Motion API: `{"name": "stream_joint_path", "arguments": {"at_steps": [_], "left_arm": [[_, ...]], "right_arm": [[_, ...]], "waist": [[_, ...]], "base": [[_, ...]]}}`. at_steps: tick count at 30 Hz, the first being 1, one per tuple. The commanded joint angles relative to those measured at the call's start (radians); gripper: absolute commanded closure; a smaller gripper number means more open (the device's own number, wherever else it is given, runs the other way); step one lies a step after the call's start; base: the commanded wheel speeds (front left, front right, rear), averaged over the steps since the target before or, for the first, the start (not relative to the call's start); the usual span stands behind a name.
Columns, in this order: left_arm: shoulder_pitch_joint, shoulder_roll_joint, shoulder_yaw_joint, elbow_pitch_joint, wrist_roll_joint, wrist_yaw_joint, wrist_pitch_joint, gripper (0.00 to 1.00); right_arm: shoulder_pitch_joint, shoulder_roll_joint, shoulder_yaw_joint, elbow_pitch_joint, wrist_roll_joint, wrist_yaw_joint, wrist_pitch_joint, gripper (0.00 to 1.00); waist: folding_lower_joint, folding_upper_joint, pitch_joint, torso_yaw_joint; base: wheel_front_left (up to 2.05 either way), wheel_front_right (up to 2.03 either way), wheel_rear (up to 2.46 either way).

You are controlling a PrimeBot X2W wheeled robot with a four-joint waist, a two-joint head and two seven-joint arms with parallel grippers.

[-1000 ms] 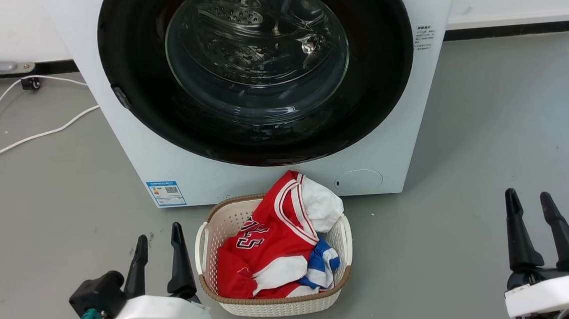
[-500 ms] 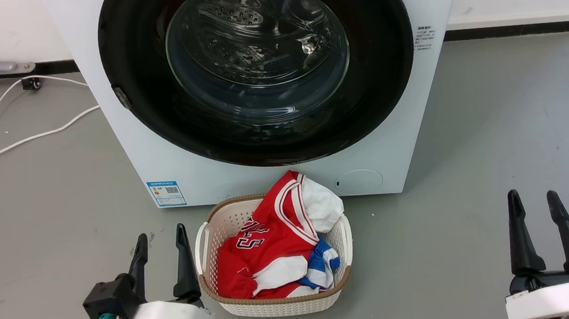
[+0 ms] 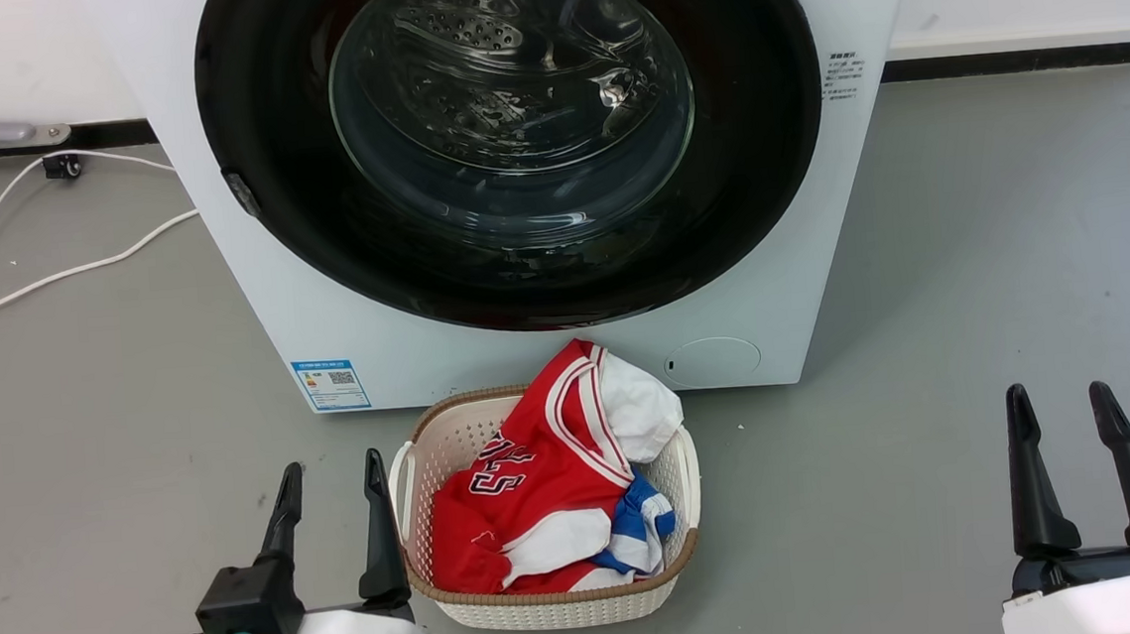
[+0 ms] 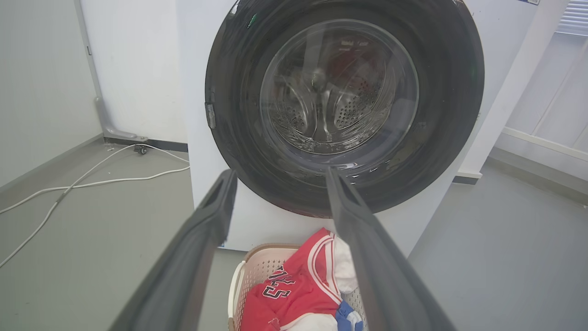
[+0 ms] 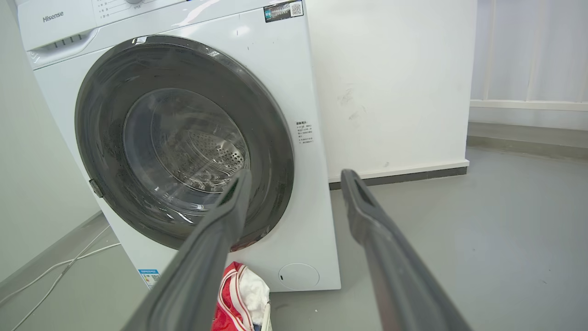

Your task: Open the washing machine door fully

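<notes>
**A:** Where does the washing machine door [image 3: 513, 142] stand?

**B:** Closed, flush against the front of the white washing machine [image 3: 489, 362]. The glossy black disc covers most of that front. Through its clear glass bowl you can see the perforated steel drum. A small grey catch [image 3: 240, 192] sits on the door's left rim.

**A:** And the grippers?

**B:** Both hang low, well apart from the machine, with their dark fingers pointing up toward it. The left gripper [image 3: 331, 463] is at the lower left of the head view, jaws spread wide with nothing between them. Its inner finger shows just beside the left handle of the cream laundry basket [image 3: 434, 428]; I cannot tell whether they touch. The right gripper [image 3: 1055, 389] is at the lower right over the bare grey floor [image 3: 968, 249], also spread wide and empty.

**A:** What is in the basket?

**B:** A red jersey [image 3: 526, 469] with white trim, a bunched white cloth [image 3: 641, 406] and a blue-and-white piece [image 3: 640, 531]. The basket sits on the floor just in front of the machine, below the door.

**A:** Anything else nearby?

**B:** A small blue label [image 3: 330, 384] is at the machine's lower left corner, and a round cover [image 3: 712, 359] at its lower right. A white cable [image 3: 55, 276] trails across the floor on the machine's left, toward the wall. The left wrist view frames the door straight ahead between the fingers. The right wrist view has the door off to its left.
</notes>
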Motion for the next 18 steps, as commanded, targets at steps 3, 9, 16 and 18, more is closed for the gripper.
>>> {"name": "stream_joint_path", "arguments": {"at_steps": [3, 9, 16, 18], "left_arm": [[0.010, -0.001, -0.003, -0.001, 0.037, -0.001, -0.013, 0.00], [0.014, -0.003, -0.002, 0.005, 0.074, -0.002, -0.024, 0.00], [0.022, -0.005, 0.002, 0.013, 0.110, -0.002, -0.037, 0.00], [0.024, -0.006, 0.003, 0.015, 0.121, -0.002, -0.042, 0.00]], "right_arm": [[0.008, 0.000, -0.001, -0.014, -0.027, 0.000, -0.012, 0.00], [0.017, 0.000, -0.002, -0.022, -0.057, 0.000, -0.023, 0.00], [0.026, 0.000, -0.002, -0.029, -0.083, 0.000, -0.037, 0.00], [0.025, 0.000, 0.000, -0.029, -0.092, 0.000, -0.040, 0.00]], "waist": [[0.0000, 0.0000, 0.000, 0.001], [-0.0001, 0.0000, 0.000, 0.002], [-0.0001, 0.0000, -0.002, 0.001], [-0.0001, 0.0000, -0.003, 0.001]], "base": [[0.00, 0.00, 0.00], [0.00, 0.00, 0.00], [0.00, 0.00, 0.00], [0.00, 0.00, 0.00]]}}
